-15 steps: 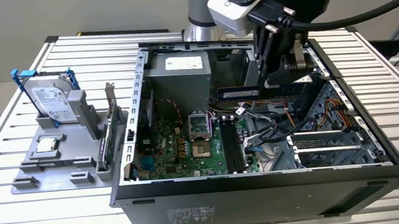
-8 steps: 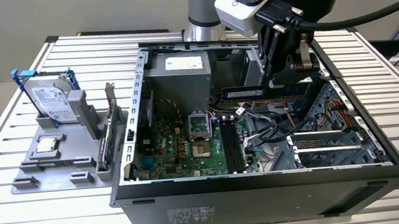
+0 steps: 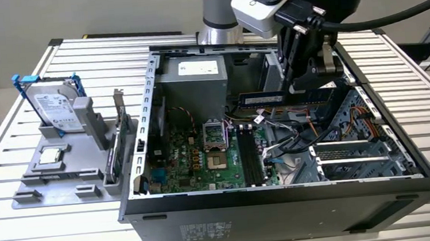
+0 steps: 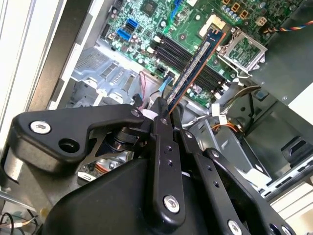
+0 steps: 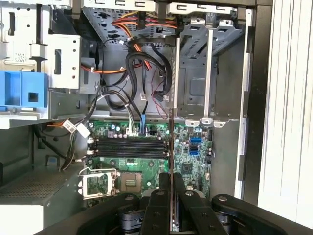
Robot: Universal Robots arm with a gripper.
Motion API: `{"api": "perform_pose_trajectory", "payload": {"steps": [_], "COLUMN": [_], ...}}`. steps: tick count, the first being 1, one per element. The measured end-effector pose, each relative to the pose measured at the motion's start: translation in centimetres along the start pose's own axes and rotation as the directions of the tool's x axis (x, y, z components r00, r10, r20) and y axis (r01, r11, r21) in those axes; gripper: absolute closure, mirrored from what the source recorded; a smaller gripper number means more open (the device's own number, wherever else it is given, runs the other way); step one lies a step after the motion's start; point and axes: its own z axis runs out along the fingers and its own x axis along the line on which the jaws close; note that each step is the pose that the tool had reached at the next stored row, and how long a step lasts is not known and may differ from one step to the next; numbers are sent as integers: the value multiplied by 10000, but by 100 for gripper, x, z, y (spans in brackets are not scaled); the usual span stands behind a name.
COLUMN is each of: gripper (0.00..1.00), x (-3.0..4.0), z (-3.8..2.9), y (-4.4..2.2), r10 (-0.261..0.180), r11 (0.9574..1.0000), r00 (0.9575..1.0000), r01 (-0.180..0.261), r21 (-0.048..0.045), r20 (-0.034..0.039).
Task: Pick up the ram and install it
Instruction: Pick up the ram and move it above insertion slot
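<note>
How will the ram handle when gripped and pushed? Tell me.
Probably stiff: the ram juts sideways from the shut jaws without sagging. Likely light, being a thin board. Possibly fragile: bare chips and edge, so it may crack if twisted.

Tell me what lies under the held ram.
Under the ram, gripped by the fingers, sit the green motherboard and its black memory slots. The strip directly beneath the ram's edge is uncovered.

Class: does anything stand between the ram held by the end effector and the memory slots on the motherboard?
Nothing visible does. The end effector holds the ram in open air over the open case, and the memory slots lie bare. Loose cables sit beside the slots, on the exterior view's right, not across them.
</note>
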Motion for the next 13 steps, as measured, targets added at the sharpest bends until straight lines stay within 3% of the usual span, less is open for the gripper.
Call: {"api": "perform_pose_trajectory", "payload": {"steps": [13], "gripper": [100], "x": [354], "z": [-25], "y": [5], "r10": [1], "r11": [10000], "r00": [10000], "r01": [-1], "r21": [-1], "r20": [-1]}}
